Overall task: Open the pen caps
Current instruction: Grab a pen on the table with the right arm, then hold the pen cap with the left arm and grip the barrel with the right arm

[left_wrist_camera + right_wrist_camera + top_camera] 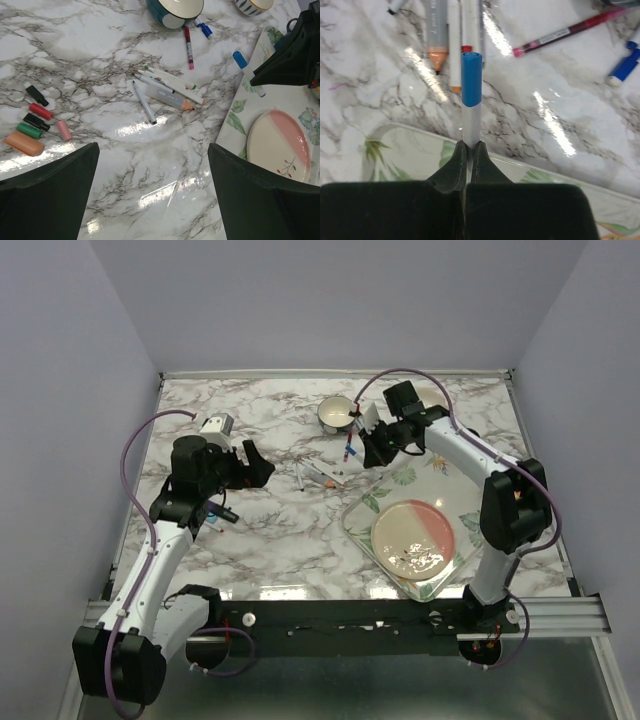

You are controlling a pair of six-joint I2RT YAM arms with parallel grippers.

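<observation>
Right wrist view: the right gripper (468, 152) is pinched tight on the white barrel (470, 127) of a marker, its jaws meeting on the lower part of it. The blue cap (471, 79) is fitted on the barrel's far end, straight out ahead of the jaws. Under the jaws runs the rim of the leaf-patterned tray (410, 150). Beyond the cap, on the marble table (380, 90), a grey marker (435, 30) with an orange tip lies alongside thin white pens. Ahead and right of the jaws a dark red pen (565, 32) lies at a slant. Further right is a short blue piece (624, 67) — cap or pen stub, cannot tell.

Left wrist view: the left gripper (152, 200) stands wide, with nothing between the fingers (50, 195) and only bare marble under the gap. Ahead and left of the jaws lie the loose caps (40, 110) — black, red, black, green, pink, and a larger orange one nearest. All are off any barrel and close together. Straight ahead is a bunch of uncapped pens (165, 87). Ahead and right, a pink plate (280, 145) sits on the tray. Far ahead is a teal bowl (175, 10).

Top view: the two grippers are well apart, with the pen bunch between them.
</observation>
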